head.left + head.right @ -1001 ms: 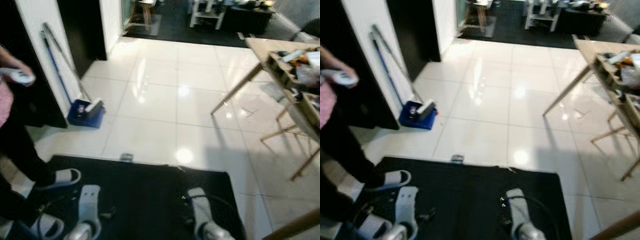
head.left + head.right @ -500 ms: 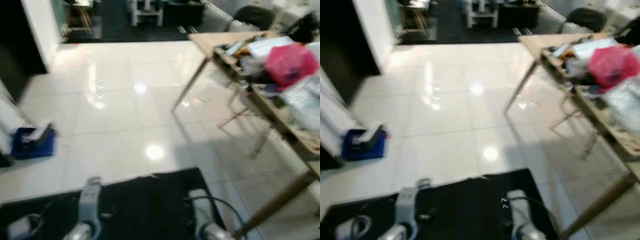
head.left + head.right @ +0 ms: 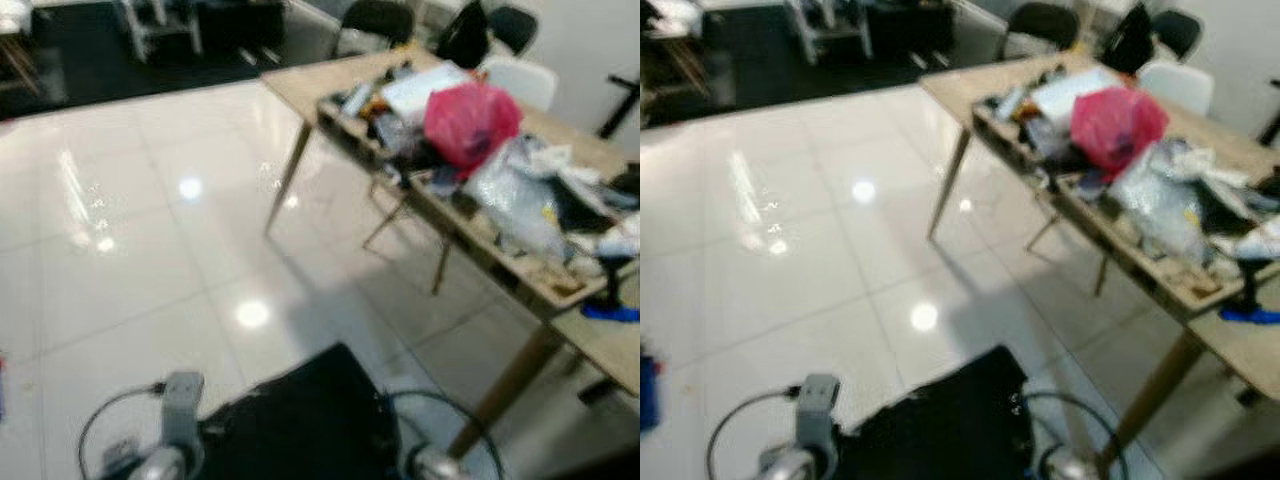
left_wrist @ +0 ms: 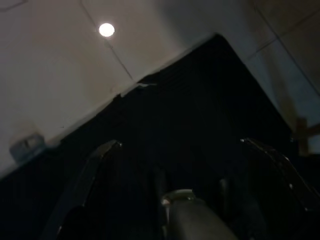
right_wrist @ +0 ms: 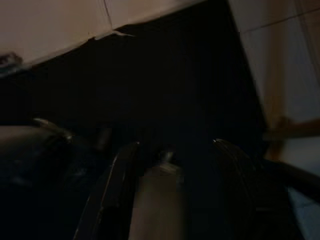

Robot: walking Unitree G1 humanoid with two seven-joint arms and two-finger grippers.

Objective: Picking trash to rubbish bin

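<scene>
A long wooden table (image 3: 300, 85) runs along the right, piled with clutter: a pink plastic bag (image 3: 470, 120), crumpled clear plastic bags (image 3: 515, 195), papers and small items. Both silver arms hang low at the bottom of the eye views, the left arm (image 3: 180, 400) and the right arm (image 3: 430, 465), over a black floor mat (image 3: 300, 420). In the dim left wrist view my left gripper (image 4: 180, 144) is open above the mat, nothing between its fingers. In the dark right wrist view my right gripper (image 5: 176, 144) is open too and holds nothing.
Glossy white floor tiles (image 3: 130, 220) spread ahead and to the left. The table's slanted legs (image 3: 285, 185) reach onto the floor. Black chairs (image 3: 375, 20) and a white chair (image 3: 525, 80) stand behind the table. A blue object (image 3: 610, 312) lies at the near table edge.
The whole view has swung to the right: the person and broom have left the picture, the blue dustpan is almost out of it, and more of the cluttered table has come in. Both arms still hang low.
</scene>
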